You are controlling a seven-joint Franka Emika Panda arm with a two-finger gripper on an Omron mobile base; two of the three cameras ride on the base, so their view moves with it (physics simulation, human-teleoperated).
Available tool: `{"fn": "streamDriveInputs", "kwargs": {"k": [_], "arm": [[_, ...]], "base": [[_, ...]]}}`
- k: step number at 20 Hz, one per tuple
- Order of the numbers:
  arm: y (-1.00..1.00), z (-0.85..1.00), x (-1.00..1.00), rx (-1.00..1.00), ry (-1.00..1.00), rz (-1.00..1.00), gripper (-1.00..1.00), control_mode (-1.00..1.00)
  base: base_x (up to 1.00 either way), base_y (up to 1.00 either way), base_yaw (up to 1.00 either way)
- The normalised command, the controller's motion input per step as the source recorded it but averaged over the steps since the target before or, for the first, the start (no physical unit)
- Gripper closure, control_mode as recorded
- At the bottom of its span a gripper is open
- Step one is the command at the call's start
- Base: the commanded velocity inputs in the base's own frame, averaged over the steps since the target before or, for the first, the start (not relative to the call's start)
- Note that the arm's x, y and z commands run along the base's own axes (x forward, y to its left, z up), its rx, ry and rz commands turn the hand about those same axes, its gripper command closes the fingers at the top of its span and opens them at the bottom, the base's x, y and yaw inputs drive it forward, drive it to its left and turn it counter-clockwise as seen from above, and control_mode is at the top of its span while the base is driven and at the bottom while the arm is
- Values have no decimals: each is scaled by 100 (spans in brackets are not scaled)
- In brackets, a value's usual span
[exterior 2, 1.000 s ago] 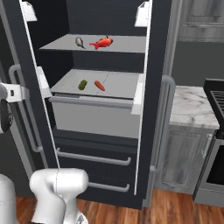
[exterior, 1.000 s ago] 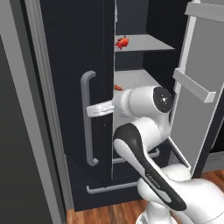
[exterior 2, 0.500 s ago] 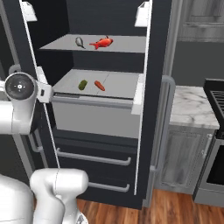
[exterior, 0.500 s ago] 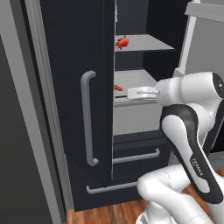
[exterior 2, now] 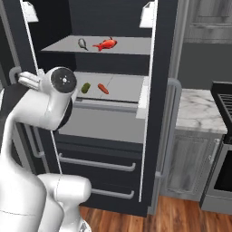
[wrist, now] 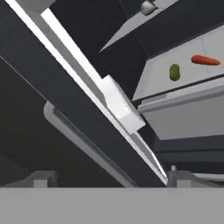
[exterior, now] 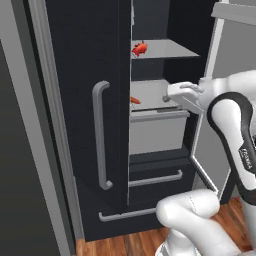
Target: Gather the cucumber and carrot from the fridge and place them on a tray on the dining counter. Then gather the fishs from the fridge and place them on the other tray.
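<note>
The black fridge point(exterior 2: 163, 54) stands open. On its middle shelf lie the stubby green cucumber point(exterior 2: 85, 87) point(wrist: 174, 72) and, beside it, the orange carrot point(exterior 2: 103, 88) point(exterior: 135, 100) point(wrist: 205, 60). The upper shelf carries the red-orange fish point(exterior 2: 105, 44) point(exterior: 140, 48) and the slim silver fish point(exterior 2: 83, 43) point(wrist: 148, 6). My gripper point(exterior: 170, 94) point(wrist: 111, 178) hangs open and holds nothing, in front of the middle shelf beside the left door's edge, some way short of the vegetables. The trays and the dining counter are out of view.
The left fridge door point(exterior: 85, 100) with its grey bar handle point(exterior: 100, 135) stands close on my left, its white inner bin point(wrist: 120, 109) near the hand. Two drawers point(exterior 2: 97, 163) lie below the shelves. A marble-topped cabinet point(exterior 2: 195, 108) and a stove point(exterior 2: 224, 136) stand to the right.
The arm has swung right, away from the left door's handle to the front of the open shelves. The jaws have widened slightly.
</note>
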Motion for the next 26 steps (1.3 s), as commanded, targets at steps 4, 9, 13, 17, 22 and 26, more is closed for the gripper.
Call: {"fn": "streamDriveInputs", "kwargs": {"k": [4,9,13,17,22,26], "arm": [[0,0,90,18,25,0,-100,-100],[6,0,87,13,17,0,-100,-100],[35,-1,65,5,7,1,-100,-100],[41,-3,40,5,4,3,-100,-100],[30,0,21,8,4,8,-100,-100],[38,-2,0,6,1,14,-100,-100]], "base": [[0,0,0],[0,0,0],[0,0,0],[0,0,0],[0,0,0],[0,0,0]]}}
